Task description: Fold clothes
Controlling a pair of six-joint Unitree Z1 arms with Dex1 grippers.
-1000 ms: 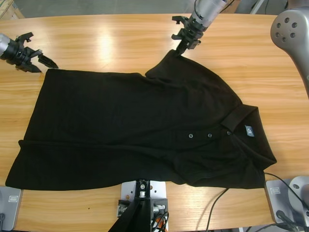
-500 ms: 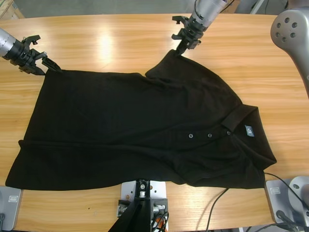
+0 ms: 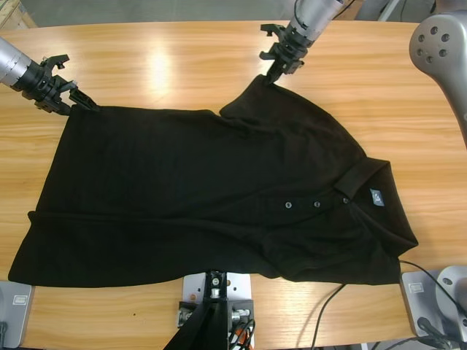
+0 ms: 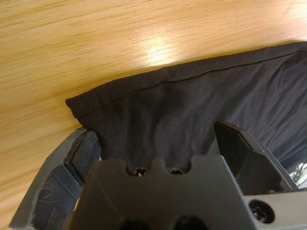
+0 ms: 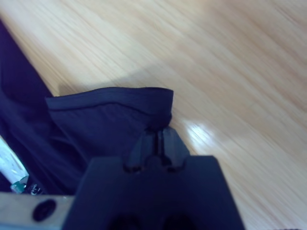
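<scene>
Now left claw [image 4: 158,143] open astride polo shirt [image 3: 219,197] hem corner, right claw [image 3: 276,71] pinching sleeve edge

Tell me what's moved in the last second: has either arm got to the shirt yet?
The left gripper slid in from the bare table to the polo shirt's hem corner, and its open jaws now straddle the fabric, starting to close. The right gripper stayed shut on the sleeve edge. The shirt lies spread flat as before.
</scene>
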